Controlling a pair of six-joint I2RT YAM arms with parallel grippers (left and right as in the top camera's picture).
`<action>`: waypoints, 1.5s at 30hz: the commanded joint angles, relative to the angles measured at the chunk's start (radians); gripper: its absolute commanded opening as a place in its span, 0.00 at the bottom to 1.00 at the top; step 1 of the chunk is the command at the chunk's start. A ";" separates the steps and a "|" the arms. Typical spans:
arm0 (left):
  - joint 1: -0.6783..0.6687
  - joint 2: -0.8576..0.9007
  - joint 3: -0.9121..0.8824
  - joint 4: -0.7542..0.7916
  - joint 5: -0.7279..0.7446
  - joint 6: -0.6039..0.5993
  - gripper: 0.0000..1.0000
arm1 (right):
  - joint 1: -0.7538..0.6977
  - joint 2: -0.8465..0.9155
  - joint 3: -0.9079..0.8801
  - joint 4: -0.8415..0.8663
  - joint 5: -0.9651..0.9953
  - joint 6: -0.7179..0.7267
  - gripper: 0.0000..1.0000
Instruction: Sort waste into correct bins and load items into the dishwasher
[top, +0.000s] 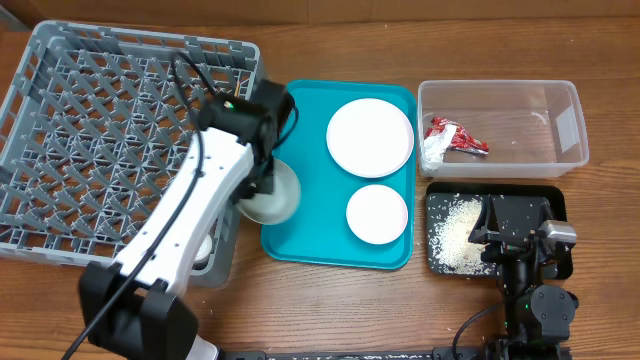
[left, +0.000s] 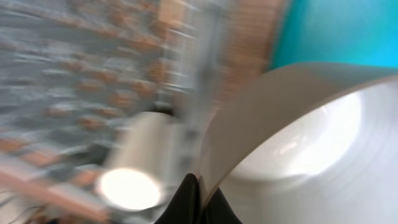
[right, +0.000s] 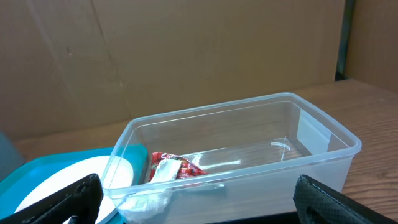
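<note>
My left gripper (top: 262, 182) is shut on the rim of a white bowl (top: 275, 196). It holds the bowl tilted over the left edge of the teal tray (top: 310, 245), beside the grey dish rack (top: 100, 130). The left wrist view is blurred; it shows the jaws (left: 199, 194) pinching the bowl's rim (left: 298, 137). A large white plate (top: 370, 137) and a small white plate (top: 377, 213) lie on the tray. My right gripper (top: 518, 228) is open and empty over the black tray (top: 556, 195) of rice, its fingers (right: 199, 208) facing the clear bin (right: 323, 134).
The clear bin (top: 500, 92) at the back right holds a red wrapper and crumpled white paper (top: 450, 140), which also show in the right wrist view (right: 171, 169). A white cup-like item (left: 134, 180) sits in the rack near the bowl. The table is brown wood.
</note>
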 joint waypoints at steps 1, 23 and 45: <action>-0.005 -0.040 0.113 -0.078 -0.354 -0.069 0.04 | 0.000 -0.012 -0.011 0.006 0.008 -0.006 1.00; 0.100 0.078 -0.124 0.245 -0.902 -0.124 0.04 | 0.000 -0.012 -0.011 0.006 0.008 -0.006 1.00; -0.009 0.276 -0.159 0.261 -0.948 -0.112 0.05 | 0.000 -0.012 -0.011 0.006 0.008 -0.006 1.00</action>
